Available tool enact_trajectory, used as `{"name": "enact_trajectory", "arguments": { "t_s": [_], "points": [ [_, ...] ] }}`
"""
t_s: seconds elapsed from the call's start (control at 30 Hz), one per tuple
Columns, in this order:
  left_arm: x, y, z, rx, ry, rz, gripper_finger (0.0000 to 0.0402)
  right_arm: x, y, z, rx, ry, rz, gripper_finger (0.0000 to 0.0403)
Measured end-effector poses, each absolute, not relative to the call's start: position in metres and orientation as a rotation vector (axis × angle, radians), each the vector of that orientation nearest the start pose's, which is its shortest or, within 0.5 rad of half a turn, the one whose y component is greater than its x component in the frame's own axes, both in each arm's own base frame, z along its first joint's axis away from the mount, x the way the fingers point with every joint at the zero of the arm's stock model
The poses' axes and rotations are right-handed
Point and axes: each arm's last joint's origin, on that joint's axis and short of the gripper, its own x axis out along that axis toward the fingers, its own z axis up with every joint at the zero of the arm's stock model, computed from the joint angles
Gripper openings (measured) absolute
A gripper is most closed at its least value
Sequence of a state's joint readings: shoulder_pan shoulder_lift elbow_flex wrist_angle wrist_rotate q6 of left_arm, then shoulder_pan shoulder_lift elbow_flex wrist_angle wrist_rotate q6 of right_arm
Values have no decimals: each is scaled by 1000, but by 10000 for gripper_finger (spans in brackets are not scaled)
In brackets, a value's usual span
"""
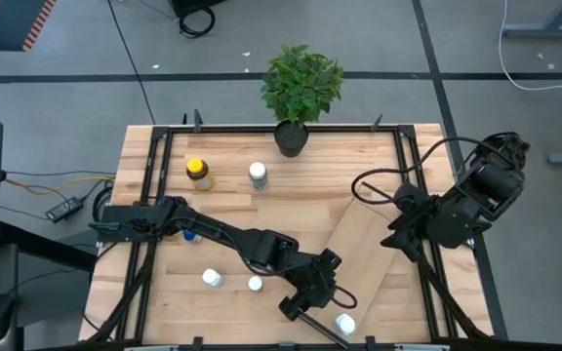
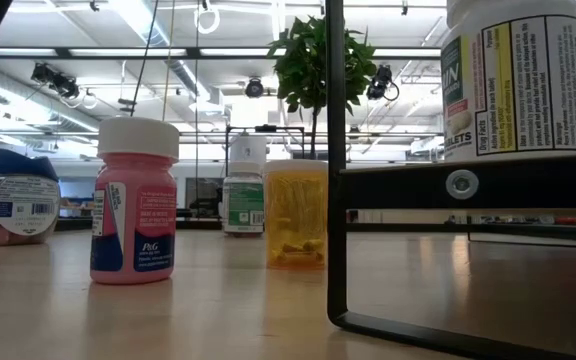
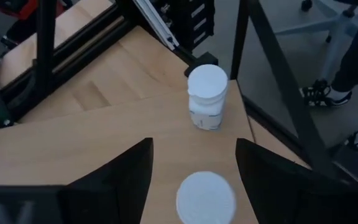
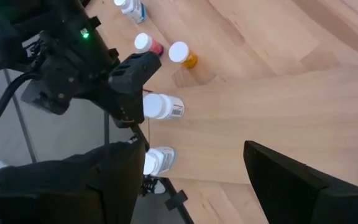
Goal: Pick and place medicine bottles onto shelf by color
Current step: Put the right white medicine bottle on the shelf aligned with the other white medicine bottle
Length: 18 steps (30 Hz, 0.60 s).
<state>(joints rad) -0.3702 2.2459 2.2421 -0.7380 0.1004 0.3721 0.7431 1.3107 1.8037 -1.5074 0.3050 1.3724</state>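
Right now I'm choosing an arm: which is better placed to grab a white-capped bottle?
Left. Its gripper is open right above a white-capped bottle, while the right gripper waits over the shelf.

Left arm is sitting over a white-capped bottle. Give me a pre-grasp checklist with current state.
1. Left gripper open: ok, fingers spread.
2. White-capped round bottle below its fingers: ok, roughly centred.
3. Second white bottle clear of the grasp: ok, it stands apart beyond the gripper.
4. Finger height against the bottle's body: not yet, still well above it.
5. Light-wood shelf board has bare room: ok.
6. Right gripper out of the way: ok, open, apart from the left arm.
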Motion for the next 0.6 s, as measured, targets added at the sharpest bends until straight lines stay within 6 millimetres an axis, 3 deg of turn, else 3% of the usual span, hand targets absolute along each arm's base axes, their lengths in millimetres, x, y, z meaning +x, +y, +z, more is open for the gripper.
{"name": "enact_trajectory", "arguments": {
  "t_s": [0.4, 0.6],
  "points": [
    [467, -184, 303, 429, 657, -572, 240, 141, 127, 447, 766, 950, -247, 280],
    [467, -171, 310, 442, 672, -441, 232, 141, 128, 447, 784, 945, -254, 280]
  ]
}}
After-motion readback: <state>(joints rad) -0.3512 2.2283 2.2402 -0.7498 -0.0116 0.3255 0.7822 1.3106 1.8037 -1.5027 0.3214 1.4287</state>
